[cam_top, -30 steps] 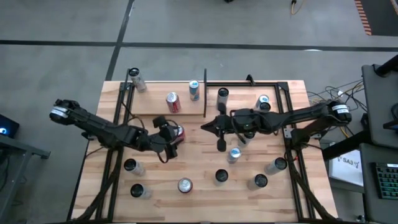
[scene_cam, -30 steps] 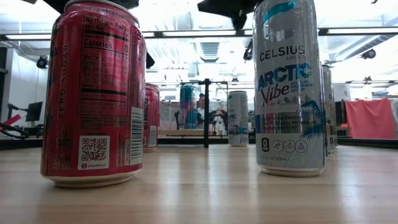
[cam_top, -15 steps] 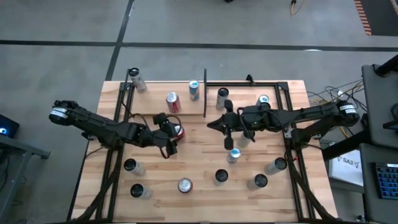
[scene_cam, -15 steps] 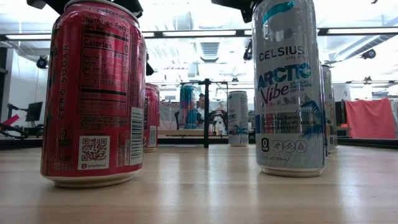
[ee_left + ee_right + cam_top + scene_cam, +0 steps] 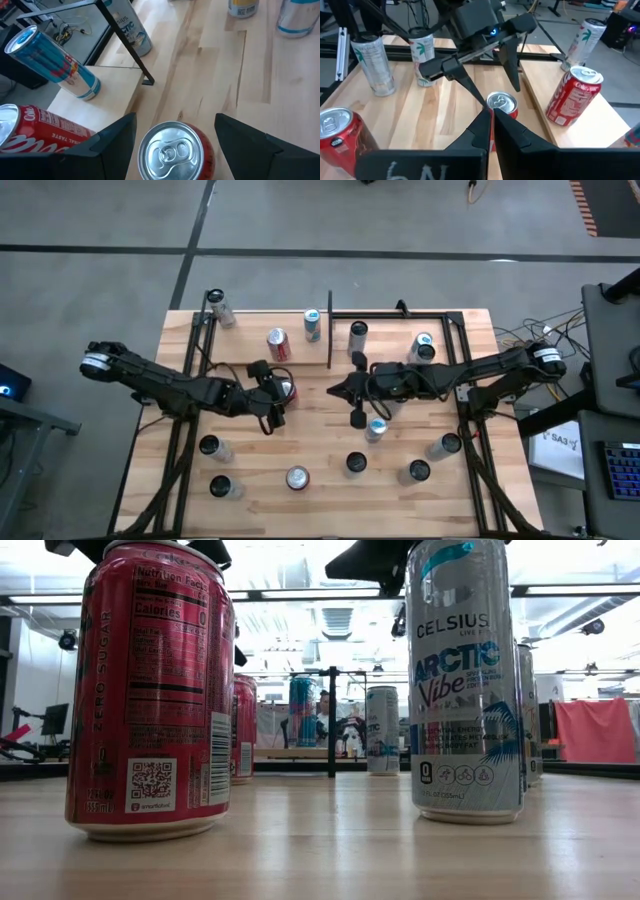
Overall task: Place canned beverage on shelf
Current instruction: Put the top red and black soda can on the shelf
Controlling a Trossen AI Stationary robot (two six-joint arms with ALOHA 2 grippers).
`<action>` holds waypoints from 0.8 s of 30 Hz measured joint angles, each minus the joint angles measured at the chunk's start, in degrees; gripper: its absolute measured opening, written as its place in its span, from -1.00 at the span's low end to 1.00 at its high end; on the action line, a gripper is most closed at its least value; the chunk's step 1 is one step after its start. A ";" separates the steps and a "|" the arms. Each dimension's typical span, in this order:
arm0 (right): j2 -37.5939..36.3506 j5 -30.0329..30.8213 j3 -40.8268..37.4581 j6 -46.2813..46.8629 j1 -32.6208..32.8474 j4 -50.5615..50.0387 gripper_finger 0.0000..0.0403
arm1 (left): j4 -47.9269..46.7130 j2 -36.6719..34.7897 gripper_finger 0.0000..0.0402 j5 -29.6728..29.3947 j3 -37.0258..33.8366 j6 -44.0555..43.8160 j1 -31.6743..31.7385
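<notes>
Left pincer point(image 5: 170, 131) above red can point(image 5: 175, 152) — fingers apart, beside shelf point(image 5: 240, 345).

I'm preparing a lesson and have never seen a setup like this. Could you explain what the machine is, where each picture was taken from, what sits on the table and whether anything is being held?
These are two dark robot arms working at a wooden table. One camera looks straight down, one sits at table height, and one rides on each wrist.

Many drink cans stand about the table. At the far side is the shelf, a pale panel already carrying a red can and a blue can.

The left gripper has its fingers open above a red-sided can that stands upright on the table; they do not look closed on it yet. The right gripper is shut and empty, pointing toward the left one.
</notes>
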 joint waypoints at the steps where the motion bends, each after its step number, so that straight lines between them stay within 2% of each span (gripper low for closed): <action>1: 0.00 0.01 0.00 0.05 0.00 0.11 -0.95 | 0.15 0.00 0.27 0.02 0.00 0.00 0.35; 13: -0.11 0.02 0.00 -1.47 0.00 0.06 -0.95 | -0.35 -0.11 0.28 1.74 -0.09 -2.02 2.96; 19: -0.09 0.07 0.00 -1.62 -0.02 0.07 -0.95 | -0.83 -1.82 0.31 8.21 0.24 0.54 2.91; 24: -0.04 0.13 0.00 -2.48 -0.41 0.09 -0.95 | -1.49 -2.91 0.31 9.07 -1.07 0.78 3.25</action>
